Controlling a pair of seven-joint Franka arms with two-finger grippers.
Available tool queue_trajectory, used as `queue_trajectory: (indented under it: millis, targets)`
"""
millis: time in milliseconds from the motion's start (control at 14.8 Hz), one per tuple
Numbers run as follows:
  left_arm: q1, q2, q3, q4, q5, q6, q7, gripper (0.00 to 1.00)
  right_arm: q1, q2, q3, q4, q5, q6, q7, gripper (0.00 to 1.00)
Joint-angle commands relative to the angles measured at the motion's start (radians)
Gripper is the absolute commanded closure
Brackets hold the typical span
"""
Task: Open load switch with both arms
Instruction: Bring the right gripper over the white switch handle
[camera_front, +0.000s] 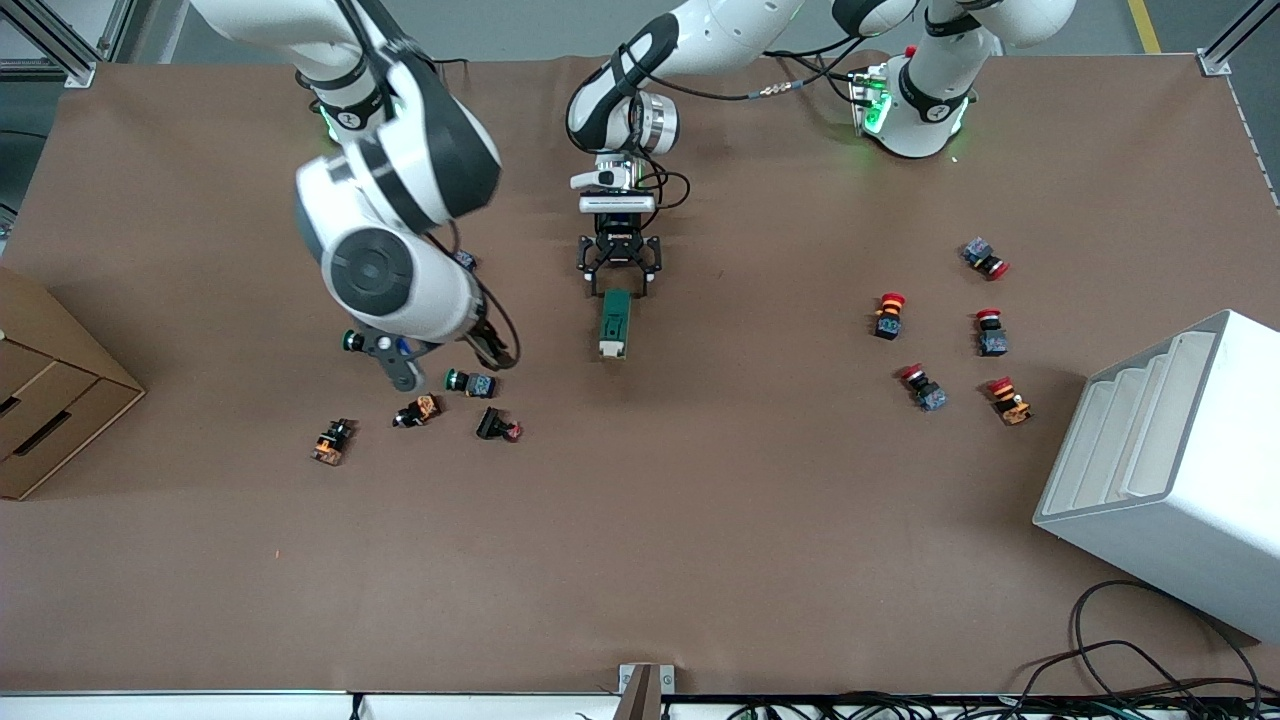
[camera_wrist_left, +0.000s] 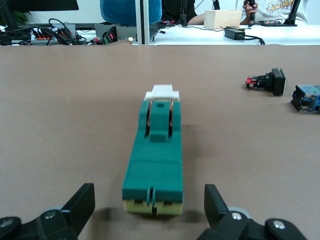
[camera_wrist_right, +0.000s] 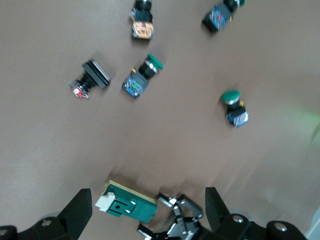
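Left gripper jaws spread around the load switch; right gripper jaws spread above table.

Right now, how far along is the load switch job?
Early. Done: the left gripper has reached the load switch on the table, fingers open at its end; the left wrist view shows them either side, not closed. In hand: nothing gripped yet. The right gripper is open, up over the green push buttons. Left: grasp with both arms and open it.
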Motion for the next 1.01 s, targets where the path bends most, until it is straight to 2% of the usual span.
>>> queue_trajectory:
  millis: [0, 405, 944]
  targets:
    - [-0.025, 0.013, 0.006, 0.006, 0.020, -0.036, -0.046, 0.02, 0.044, 0.132, -0.010, 0.109, 0.027, -0.001, 0.159, 0.00]
    - [-0.045, 0.031, 0.006, 0.006, 0.019, -0.047, -0.083, 0.02, 0.127, 0.270, -0.008, 0.137, 0.067, 0.193, 0.429, 0.00]
    - [-0.046, 0.039, 0.006, 0.006, 0.019, -0.047, -0.081, 0.02, 0.198, 0.359, -0.010, 0.137, 0.068, 0.223, 0.536, 0.00]
